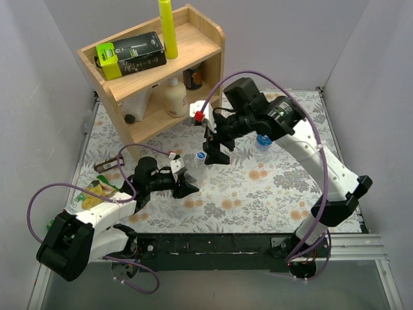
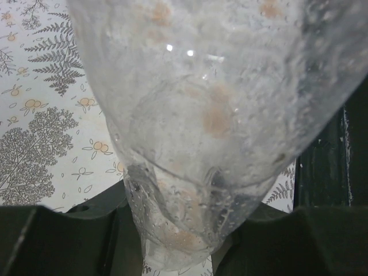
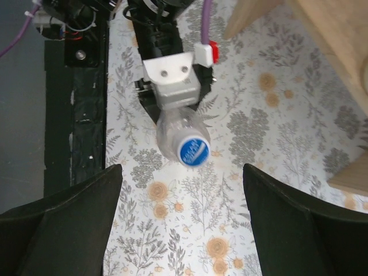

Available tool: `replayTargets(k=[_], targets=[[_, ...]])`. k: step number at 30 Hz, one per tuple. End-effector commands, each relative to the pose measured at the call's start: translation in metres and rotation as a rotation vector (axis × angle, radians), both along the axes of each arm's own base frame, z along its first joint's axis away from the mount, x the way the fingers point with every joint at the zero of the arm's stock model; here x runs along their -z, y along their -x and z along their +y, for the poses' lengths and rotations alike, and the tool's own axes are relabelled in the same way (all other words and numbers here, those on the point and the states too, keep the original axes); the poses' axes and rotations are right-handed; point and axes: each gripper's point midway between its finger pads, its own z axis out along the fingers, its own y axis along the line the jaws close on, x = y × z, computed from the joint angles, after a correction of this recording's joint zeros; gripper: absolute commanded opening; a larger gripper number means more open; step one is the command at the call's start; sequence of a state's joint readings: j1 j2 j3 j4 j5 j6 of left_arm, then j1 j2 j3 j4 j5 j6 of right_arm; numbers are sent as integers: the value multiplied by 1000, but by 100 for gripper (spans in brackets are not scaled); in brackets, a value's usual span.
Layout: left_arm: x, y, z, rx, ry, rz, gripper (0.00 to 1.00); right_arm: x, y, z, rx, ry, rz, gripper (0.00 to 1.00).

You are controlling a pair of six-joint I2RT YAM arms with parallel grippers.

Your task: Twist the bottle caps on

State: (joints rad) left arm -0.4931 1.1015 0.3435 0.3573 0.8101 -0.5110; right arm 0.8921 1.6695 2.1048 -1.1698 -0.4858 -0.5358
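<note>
A clear unlabelled bottle [image 1: 195,171] is held up over the table with a white-and-blue cap [image 1: 201,155] on its neck. My left gripper [image 1: 189,183] is shut on the bottle's lower body; the bottle [image 2: 207,115] fills the left wrist view, with dark fingers [image 2: 69,241] at either side. My right gripper [image 1: 216,152] is open and empty, just right of and above the cap. In the right wrist view the cap [image 3: 194,150] lies ahead of the wide-open fingers [image 3: 63,224]. A blue-capped item [image 1: 263,140] is partly hidden behind the right arm. No orange-brown cap is in view.
A wooden shelf [image 1: 206,48] stands at the back left, holding a yellow tube [image 1: 168,26], a green-black box [image 1: 131,55], a cream lotion bottle [image 1: 174,95] and a dark jar [image 1: 192,79]. Packets [image 1: 100,188] lie at the left edge.
</note>
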Motion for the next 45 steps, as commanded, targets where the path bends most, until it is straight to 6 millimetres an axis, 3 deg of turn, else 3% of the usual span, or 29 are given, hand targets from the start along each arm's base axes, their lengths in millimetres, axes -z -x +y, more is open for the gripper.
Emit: replayTargets(k=[1,5,17,26,41,45], targets=[[-25,0,-5,34,44,-14,0,-18,-15,-7,6,-100,-104,91],[-30,-1,-7,50,42,-30,0,-21,-15,2,-72,-147,-156,93],[-37,-2,-9,51,55,-37,0,7,0,16,-197,-102,-82,92],[-39,-5,-9,27,68,-34,0,23,13,9,-217,-61,-49,91],[-44,-9,-10,-31,113,23,0,39,11,-10,-162,14,-84,90],[-46,-9,-10,-31,124,23,0,57,9,-17,-134,78,-84,90]])
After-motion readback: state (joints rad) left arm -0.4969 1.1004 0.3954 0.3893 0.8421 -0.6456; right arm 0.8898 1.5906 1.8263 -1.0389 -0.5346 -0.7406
